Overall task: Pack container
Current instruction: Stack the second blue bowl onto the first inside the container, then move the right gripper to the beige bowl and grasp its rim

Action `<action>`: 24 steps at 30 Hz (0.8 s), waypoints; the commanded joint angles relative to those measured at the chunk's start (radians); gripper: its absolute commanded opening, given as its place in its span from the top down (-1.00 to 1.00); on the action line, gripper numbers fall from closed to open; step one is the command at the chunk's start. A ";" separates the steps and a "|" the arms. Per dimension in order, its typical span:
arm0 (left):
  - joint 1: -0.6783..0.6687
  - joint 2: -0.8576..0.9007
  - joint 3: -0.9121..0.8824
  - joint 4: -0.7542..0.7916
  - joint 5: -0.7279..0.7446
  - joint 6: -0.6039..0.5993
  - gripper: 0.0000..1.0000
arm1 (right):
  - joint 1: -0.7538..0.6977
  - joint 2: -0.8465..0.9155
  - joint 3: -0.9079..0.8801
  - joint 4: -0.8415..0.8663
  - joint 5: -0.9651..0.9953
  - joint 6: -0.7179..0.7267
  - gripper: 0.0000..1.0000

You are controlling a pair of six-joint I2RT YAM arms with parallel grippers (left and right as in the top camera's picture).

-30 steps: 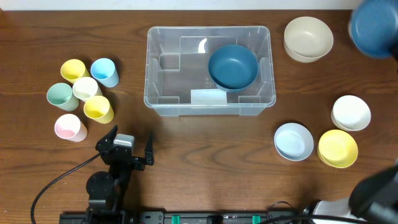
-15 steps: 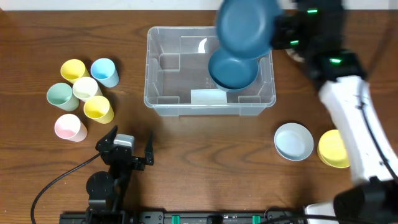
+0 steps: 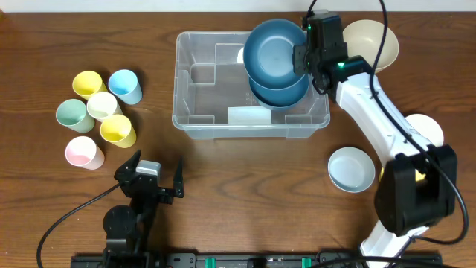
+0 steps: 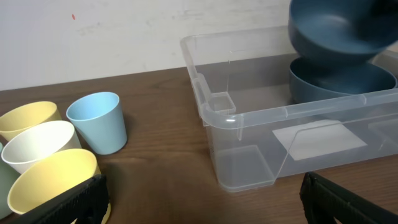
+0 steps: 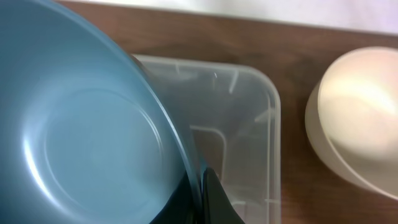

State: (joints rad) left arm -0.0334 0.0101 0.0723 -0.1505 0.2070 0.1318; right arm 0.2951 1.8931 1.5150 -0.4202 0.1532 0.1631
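The clear plastic container [image 3: 201, 82] stands at the table's far centre, with a dark blue bowl [image 3: 282, 93] lying in its right half. Above that bowl hangs a second dark blue bowl [image 3: 272, 52], tilted, and my right gripper [image 3: 303, 59] is shut on its right rim. The right wrist view shows the held bowl [image 5: 81, 137] filling the left side, its rim pinched in the right gripper [image 5: 202, 193], and the container [image 5: 249, 124] below. My left gripper [image 3: 158, 179] rests open near the front edge, holding nothing. In the left wrist view the container [image 4: 249, 124] lies ahead of the left gripper [image 4: 202, 199].
Several pastel cups [image 3: 102, 106] cluster left of the container, also seen as cups [image 4: 93, 124] in the left wrist view. A cream bowl [image 3: 375, 41] sits at the far right, a white bowl [image 3: 424, 130] and a light blue bowl [image 3: 351, 169] at the near right.
My right arm has swung in from the far right with the dark blue bowl and now holds it over the container's right half. The left arm has not moved.
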 commanded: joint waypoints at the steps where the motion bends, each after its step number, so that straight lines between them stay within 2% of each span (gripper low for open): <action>1: 0.005 -0.005 -0.017 -0.027 0.011 0.006 -0.96 | -0.002 0.023 0.001 -0.003 0.023 0.002 0.97; 10: 0.005 -0.005 -0.017 -0.027 0.011 0.006 -0.96 | 0.000 0.027 0.000 -0.064 0.023 0.043 0.98; 12: 0.005 -0.005 -0.017 -0.027 0.011 0.006 -0.96 | -0.001 0.027 0.000 -0.085 0.023 0.043 0.28; 13: 0.005 -0.005 -0.017 -0.027 0.011 0.006 -0.96 | -0.001 0.027 0.000 -0.093 0.023 0.046 0.03; 15: 0.005 -0.005 -0.017 -0.027 0.011 0.006 -0.96 | -0.001 0.027 0.001 -0.096 0.023 0.045 -0.13; 24: 0.005 -0.005 -0.017 -0.027 0.011 0.006 -0.96 | -0.003 -0.053 0.097 -0.103 0.026 0.015 -0.12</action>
State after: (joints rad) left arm -0.0334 0.0101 0.0723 -0.1501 0.2070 0.1318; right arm 0.2951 1.9175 1.5406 -0.5217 0.1627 0.1932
